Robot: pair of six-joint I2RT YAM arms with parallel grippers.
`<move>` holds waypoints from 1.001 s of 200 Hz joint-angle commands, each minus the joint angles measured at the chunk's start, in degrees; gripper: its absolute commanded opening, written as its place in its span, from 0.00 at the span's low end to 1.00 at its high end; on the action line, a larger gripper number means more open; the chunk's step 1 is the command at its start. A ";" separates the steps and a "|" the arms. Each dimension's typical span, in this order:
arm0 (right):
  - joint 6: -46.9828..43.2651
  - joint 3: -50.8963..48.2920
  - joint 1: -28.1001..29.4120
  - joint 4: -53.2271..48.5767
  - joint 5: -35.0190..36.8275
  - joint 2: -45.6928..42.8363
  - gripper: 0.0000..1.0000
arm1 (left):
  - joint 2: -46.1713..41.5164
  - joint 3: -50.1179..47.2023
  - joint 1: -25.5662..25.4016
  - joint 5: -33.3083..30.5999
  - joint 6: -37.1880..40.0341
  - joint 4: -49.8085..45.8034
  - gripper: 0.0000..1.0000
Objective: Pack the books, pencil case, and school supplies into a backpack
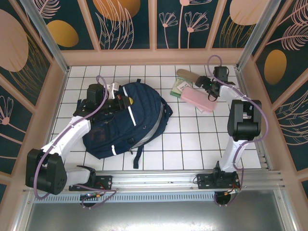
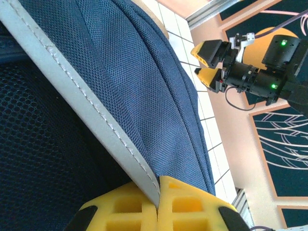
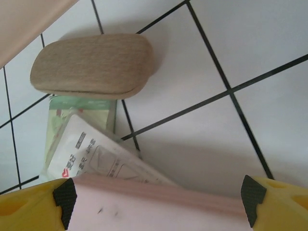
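Right of the backpack (image 1: 130, 122), off its far corner, four things lie out on the tiles. The pale pink pencil case (image 1: 198, 99) is farthest from the backpack. The pale green pack (image 1: 178, 87), under a white packet, is nearest to it, with one end tucked under the case. The tan oval piece (image 1: 187, 76) lies just beyond both and touches the green pack's far edge. As these are the loose items beside the backpack, I judge the books already packed, though the bag's inside is hidden. That would put the task past its middle, with the case and the three small supplies yet to go in.

The right gripper (image 1: 208, 90) hangs over the pencil case. In its wrist view the yellow fingers stand wide, one at each side of the pink body, their dark tips at its edge. Whether they press on it I cannot tell. The left gripper (image 2: 159, 190) sits over the middle of the backpack, toward its far side, its fingers clenched on a pale stitched band of the navy fabric. I judge that it is holding the bag steady or its mouth open for loading.

Under the backpack the table (image 1: 192, 144) is white tile with thin dark joints, flat and evenly lit. Around it stand walls (image 1: 130, 24) of dark teal panels with peach and orange plant shapes in pale frames. A metal rail (image 1: 168, 180) runs along the near edge, carrying both arm bases.
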 commanded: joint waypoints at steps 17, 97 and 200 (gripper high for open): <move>2.00 3.05 -1.62 1.04 -9.58 4.02 0.90 | 0.98 -4.63 -0.83 1.49 -4.99 11.18 0.00; 4.77 -0.98 0.57 -4.25 -8.82 3.56 0.89 | 2.17 -6.55 -1.03 2.66 -7.08 11.97 0.00; -1.31 -1.99 16.17 -19.32 19.83 -5.49 0.99 | -0.26 -6.08 -1.10 1.18 -4.63 9.19 0.00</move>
